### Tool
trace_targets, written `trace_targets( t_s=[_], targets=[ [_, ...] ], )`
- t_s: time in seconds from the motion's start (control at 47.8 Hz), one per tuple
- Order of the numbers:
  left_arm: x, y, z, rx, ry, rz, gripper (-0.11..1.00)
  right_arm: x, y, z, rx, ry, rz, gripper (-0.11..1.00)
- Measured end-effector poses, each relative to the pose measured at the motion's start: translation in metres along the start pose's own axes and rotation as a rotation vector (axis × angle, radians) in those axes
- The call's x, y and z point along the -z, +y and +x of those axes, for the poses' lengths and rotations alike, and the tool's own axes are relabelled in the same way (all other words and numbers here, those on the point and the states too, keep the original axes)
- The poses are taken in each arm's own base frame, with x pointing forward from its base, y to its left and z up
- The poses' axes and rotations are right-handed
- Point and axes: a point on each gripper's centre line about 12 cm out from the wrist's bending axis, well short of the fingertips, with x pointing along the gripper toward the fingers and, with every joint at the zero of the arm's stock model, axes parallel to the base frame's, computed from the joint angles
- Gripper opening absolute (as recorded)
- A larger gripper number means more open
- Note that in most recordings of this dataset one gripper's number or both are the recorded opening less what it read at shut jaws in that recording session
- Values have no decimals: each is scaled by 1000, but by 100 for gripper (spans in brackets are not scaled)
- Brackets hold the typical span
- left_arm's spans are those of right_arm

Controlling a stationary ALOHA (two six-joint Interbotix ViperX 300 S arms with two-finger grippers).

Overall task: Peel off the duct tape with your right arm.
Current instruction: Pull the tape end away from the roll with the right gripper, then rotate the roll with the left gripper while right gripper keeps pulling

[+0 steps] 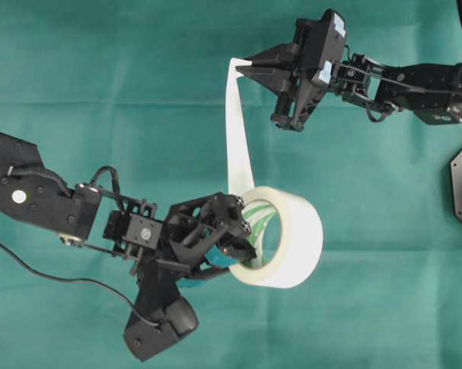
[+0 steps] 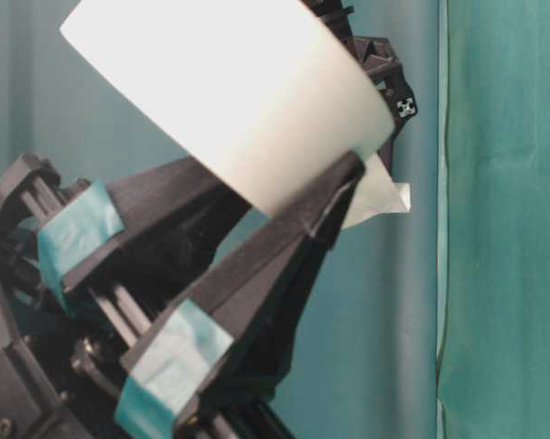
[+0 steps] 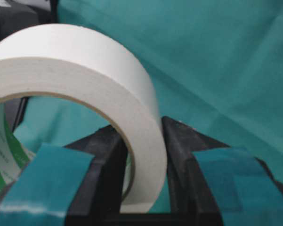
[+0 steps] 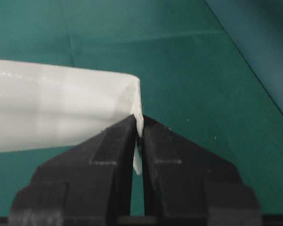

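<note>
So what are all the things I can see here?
duct tape roll: one, white with green print inside, lower middle of the cloth
loose strip: one, white, running from the roll up to the right gripper
cloth: one, teal green, under everything
left gripper: one, black with teal pads, clamped on the roll's wall
right gripper: one, black, pointed fingers pinching the strip's end

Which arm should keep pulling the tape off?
The right. Its end effector is already pinched on the strip end, stretched away from the roll. The left end effector is busy gripping the roll's wall.
</note>
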Motion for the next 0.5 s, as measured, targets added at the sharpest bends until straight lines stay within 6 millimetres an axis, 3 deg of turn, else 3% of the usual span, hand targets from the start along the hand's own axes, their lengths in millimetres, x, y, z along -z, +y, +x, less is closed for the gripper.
trace_targets(
  t_s=[0.502],
  targets=[
    [-5, 9, -9, -73, -43, 44, 20, 2, 0, 0, 0, 18, -1, -9]
  ],
)
